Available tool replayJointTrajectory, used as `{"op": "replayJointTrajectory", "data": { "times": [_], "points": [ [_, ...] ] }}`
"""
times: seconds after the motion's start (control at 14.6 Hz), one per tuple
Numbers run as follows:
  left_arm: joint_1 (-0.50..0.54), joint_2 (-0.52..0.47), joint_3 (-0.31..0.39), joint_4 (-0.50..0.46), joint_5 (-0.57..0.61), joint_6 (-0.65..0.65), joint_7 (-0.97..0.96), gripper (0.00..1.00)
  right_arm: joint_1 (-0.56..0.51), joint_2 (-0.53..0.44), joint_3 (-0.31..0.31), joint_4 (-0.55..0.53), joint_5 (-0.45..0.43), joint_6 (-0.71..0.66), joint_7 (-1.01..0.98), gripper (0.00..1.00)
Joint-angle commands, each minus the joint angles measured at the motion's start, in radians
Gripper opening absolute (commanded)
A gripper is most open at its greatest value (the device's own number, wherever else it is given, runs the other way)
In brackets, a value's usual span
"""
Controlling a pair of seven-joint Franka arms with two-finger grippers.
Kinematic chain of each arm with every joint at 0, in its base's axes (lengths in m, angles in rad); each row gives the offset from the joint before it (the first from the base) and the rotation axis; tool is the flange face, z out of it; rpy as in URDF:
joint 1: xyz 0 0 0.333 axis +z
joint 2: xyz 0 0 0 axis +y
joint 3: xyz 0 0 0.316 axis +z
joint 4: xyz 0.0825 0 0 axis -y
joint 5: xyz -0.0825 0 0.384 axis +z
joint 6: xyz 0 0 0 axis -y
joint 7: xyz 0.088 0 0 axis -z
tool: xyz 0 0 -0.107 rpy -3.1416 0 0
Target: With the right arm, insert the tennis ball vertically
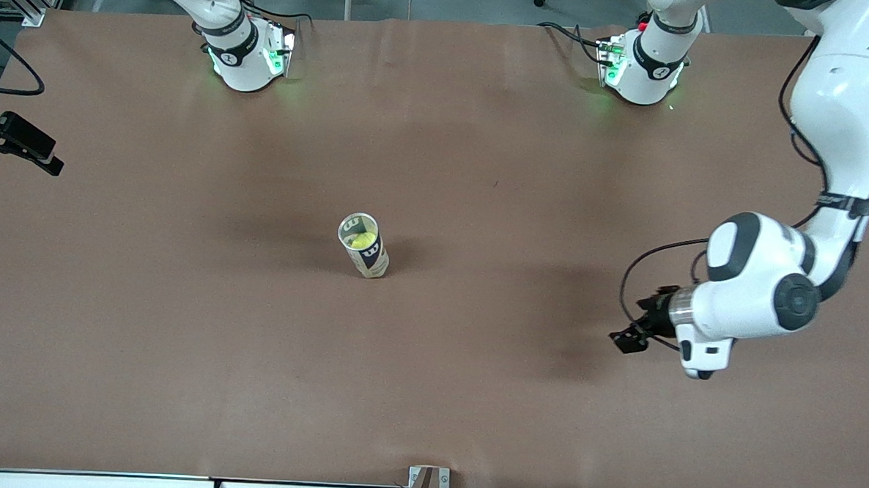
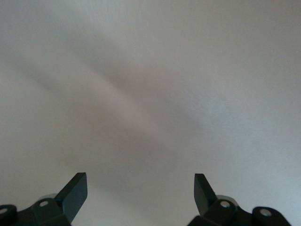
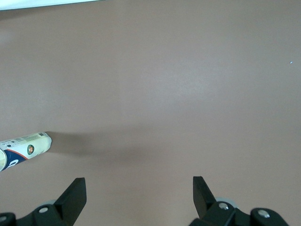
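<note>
A clear tennis ball can (image 1: pixel 366 254) with a dark label stands upright at the middle of the brown table (image 1: pixel 182 321). A yellow-green tennis ball (image 1: pixel 363 240) sits inside it, near its open top. My right gripper (image 1: pixel 49 157) hangs over the right arm's end of the table, well away from the can. In the right wrist view the right gripper (image 3: pixel 139 184) is open with nothing between its fingers, and the can (image 3: pixel 26 148) shows off to one side. My left gripper (image 1: pixel 624 342) moves over the left arm's side of the table, and the left wrist view shows this gripper (image 2: pixel 140 181) open and empty.
The two arm bases (image 1: pixel 248 52) (image 1: pixel 644 66) stand along the table's edge farthest from the front camera. A small bracket (image 1: pixel 427 486) sits at the nearest edge. Cables run along that edge.
</note>
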Motion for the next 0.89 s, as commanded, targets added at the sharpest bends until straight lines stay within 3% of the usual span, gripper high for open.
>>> {"op": "replayJointTrajectory", "data": {
  "times": [0.0,0.48,0.62,0.82],
  "points": [
    [0.061,-0.094,-0.001,-0.024,0.015,-0.072,0.163,1.0,-0.009,-0.007,0.015,-0.006,0.001,-0.008,0.004,1.0],
    [0.078,-0.223,0.026,0.007,-0.012,-0.236,0.363,1.0,-0.001,-0.007,0.017,-0.002,0.001,-0.008,0.007,1.0],
    [0.034,-0.249,0.095,0.053,-0.063,-0.313,0.474,1.0,-0.003,-0.007,0.015,-0.002,0.001,-0.006,0.007,1.0],
    [-0.091,-0.321,0.285,0.083,-0.144,-0.393,0.684,1.0,-0.003,-0.007,0.015,0.0,0.003,-0.008,0.007,1.0]
  ]
}}
